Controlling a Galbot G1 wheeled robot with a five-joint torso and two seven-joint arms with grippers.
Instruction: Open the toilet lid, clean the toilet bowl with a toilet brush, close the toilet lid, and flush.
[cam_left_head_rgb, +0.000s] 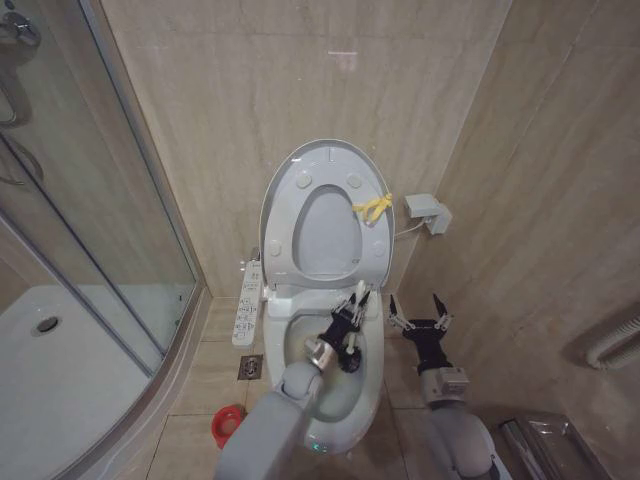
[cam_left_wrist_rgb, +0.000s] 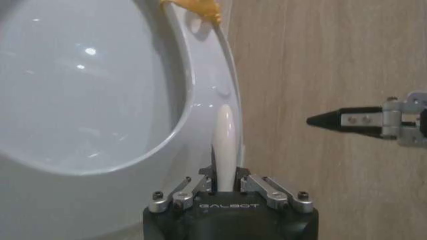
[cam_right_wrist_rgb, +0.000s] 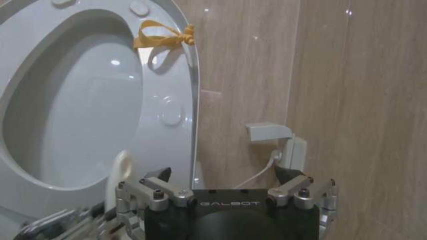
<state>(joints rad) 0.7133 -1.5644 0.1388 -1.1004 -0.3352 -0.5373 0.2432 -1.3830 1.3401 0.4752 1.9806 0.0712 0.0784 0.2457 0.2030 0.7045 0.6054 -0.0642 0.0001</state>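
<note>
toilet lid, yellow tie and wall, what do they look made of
Toilet lid: glossy white plastic, judging by sharp light reflections and moulded bumpers. Yellow tie: soft ribbon or cloth strip, knotted with loose ends. Wall: polished beige stone-look tile, with faint veining and visible joints.

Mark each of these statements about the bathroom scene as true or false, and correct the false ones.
1. The toilet lid stands raised against the wall. True.
2. The left pincer is shut on the white handle of the toilet brush. True.
3. The right pincer holds the yellow tie. False: it is open and holds nothing, beside the toilet bowl; the tie stays on the lid's edge.
4. The red holder cup sits on the floor at the robot's left of the bowl. True.
5. The left pincer is over the shower tray. False: it is over the toilet bowl.
</note>
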